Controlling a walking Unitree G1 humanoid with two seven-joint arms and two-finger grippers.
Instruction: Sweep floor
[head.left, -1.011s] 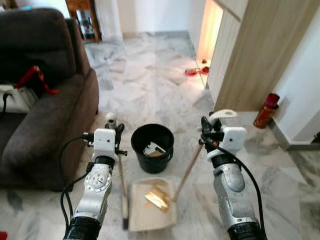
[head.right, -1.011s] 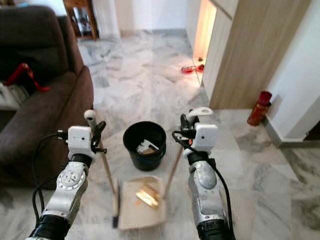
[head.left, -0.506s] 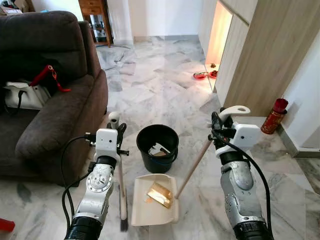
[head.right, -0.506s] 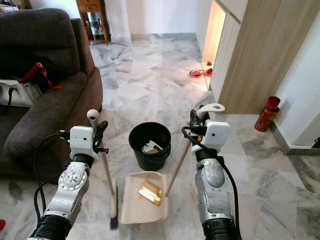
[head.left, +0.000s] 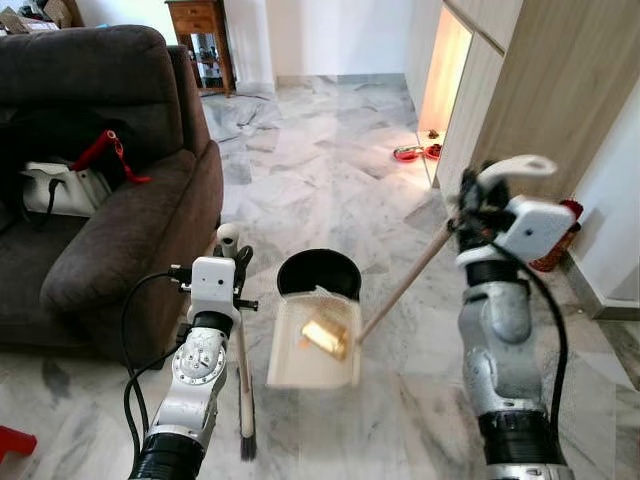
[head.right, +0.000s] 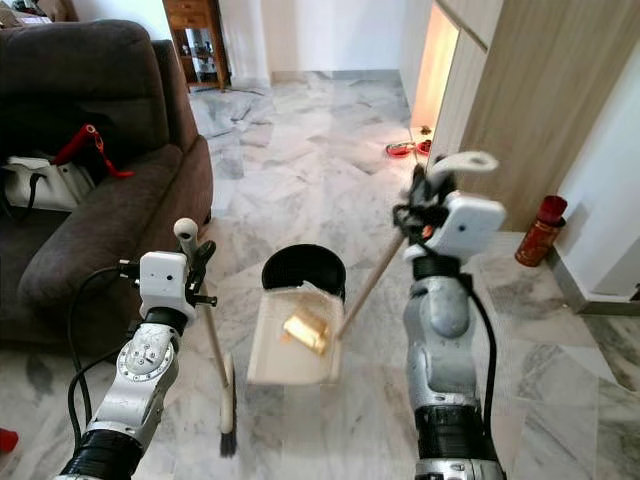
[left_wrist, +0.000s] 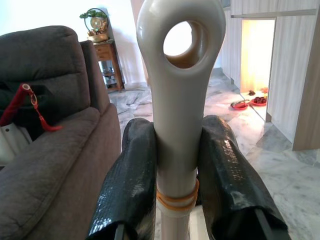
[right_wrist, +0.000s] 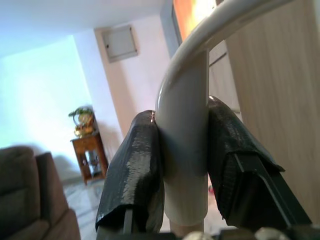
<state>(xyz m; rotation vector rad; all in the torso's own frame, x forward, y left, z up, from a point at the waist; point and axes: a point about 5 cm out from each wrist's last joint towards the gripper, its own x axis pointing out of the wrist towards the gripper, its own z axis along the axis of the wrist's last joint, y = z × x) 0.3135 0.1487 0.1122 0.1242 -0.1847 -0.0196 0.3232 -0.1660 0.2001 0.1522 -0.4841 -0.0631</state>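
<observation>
My left gripper (head.left: 231, 262) is shut on the cream top of the broom handle (left_wrist: 176, 125), one black finger (left_wrist: 131, 185) on each side. The broom (head.left: 243, 380) stands upright with its bristles on the marble floor, left of the black bucket (head.left: 318, 266). My right gripper (head.left: 479, 203) is raised and shut on the curved end of the dustpan handle (right_wrist: 186, 150). The cream dustpan (head.left: 312, 350) hangs off the floor, tilted against the bucket's near rim and hiding its front. A gold wrapper (head.left: 326, 336) lies in the pan.
A dark sofa (head.left: 110, 230) with a white bag (head.left: 55, 185) stands close on the left. A wooden cabinet (head.left: 540, 90) and a red bottle (head.right: 537, 230) are on the right. Red bowls (head.left: 408, 154) lie far back, and a small red object (head.left: 15, 440) lies at the lower left.
My right arm has risen, lifting the dustpan off the floor and tipping it up against the bucket. The left arm and broom held still. The camera has shifted slightly.
</observation>
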